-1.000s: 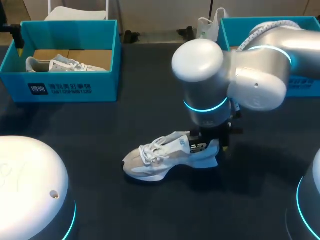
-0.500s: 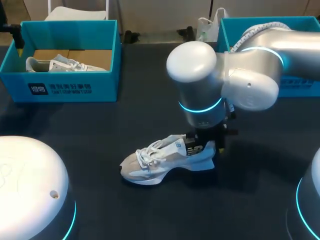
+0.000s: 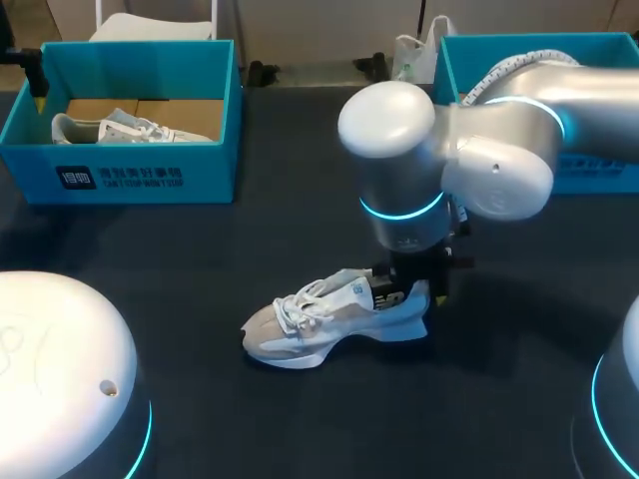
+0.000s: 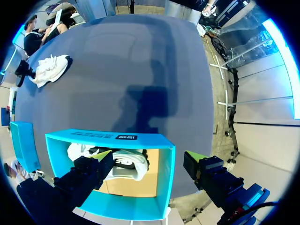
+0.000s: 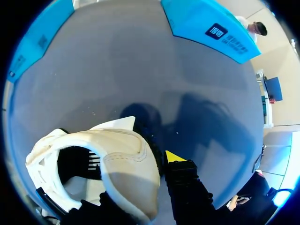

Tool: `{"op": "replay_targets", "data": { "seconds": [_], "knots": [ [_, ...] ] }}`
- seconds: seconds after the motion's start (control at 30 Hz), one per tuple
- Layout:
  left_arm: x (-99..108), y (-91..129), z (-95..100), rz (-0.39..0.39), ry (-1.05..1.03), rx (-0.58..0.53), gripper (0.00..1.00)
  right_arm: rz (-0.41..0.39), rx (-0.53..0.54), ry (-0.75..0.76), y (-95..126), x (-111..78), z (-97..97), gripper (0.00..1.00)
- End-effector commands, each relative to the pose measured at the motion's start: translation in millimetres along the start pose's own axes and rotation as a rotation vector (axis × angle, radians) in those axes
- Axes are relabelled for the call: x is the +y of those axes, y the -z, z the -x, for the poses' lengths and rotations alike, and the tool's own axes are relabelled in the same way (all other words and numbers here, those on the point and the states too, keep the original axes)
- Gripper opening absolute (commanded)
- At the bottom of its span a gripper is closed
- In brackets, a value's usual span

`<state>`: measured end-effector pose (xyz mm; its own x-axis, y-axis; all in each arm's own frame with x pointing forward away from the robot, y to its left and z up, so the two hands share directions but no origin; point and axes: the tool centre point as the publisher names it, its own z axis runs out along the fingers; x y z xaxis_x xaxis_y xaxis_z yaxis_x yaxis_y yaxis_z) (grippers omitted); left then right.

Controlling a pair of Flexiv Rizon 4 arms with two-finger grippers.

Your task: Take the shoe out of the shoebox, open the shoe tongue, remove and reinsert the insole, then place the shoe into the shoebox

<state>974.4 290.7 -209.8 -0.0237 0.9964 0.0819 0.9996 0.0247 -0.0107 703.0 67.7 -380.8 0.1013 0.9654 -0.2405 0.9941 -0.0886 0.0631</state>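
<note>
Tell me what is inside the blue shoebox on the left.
Inside the left shoebox lies one white shoe on a brown cardboard floor. The box's near wall hides its sole in the head view; the left tool covers part of it in the wrist view.

On table (image 3: pixel 200 264): shoe (image 3: pixel 321 324) centre, shoebox (image 3: pixel 120 175) behind-left.

R arm (image 3: pixel 469 150): fat shiny silver tubes, glowing blue ring, white ribbed cable at 12 o'clock. L arm (image 3: pixel 60 369): white dome, blue ring at 4. Fingers (image 4: pixel 213 176): black, yellow tips.
</note>
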Motion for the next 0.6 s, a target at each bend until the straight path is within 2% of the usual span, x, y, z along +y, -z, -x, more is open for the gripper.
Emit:
{"op": "replay_targets", "data": {
  "seconds": [0.03,0.2,0.3,0.37,0.43,0.47,0.6],
  "knots": [
    [-1.4,0.3,0.2,0.003,0.0,0.003,1.0,-0.001,0.043,0.009,-10.3,1.4,7.3,0.0],
    [-1.4,0.3,0.2,0.003,0.0,0.003,1.0,-0.008,0.094,0.03,-17.0,1.7,8.7,0.0],
    [-1.4,0.3,0.2,0.003,0.0,0.003,1.0,-0.011,0.091,0.028,-18.1,1.9,9.5,0.08],
    [-1.4,0.3,0.2,0.003,0.0,0.003,1.0,-0.013,0.09,0.028,-17.7,2.1,10.6,0.25],
    [-1.4,0.3,0.2,0.003,0.0,0.003,1.0,-0.015,0.092,0.026,-15.5,2.4,10.4,0.49],
    [-1.4,0.3,0.2,0.003,0.0,0.003,1.0,-0.015,0.093,0.025,-14.7,2.5,10.4,1.0],
    [-1.4,0.3,0.2,0.003,0.0,0.003,1.0,-0.017,0.102,0.012,-10.1,2.4,12.7,1.0]
  ]
}}
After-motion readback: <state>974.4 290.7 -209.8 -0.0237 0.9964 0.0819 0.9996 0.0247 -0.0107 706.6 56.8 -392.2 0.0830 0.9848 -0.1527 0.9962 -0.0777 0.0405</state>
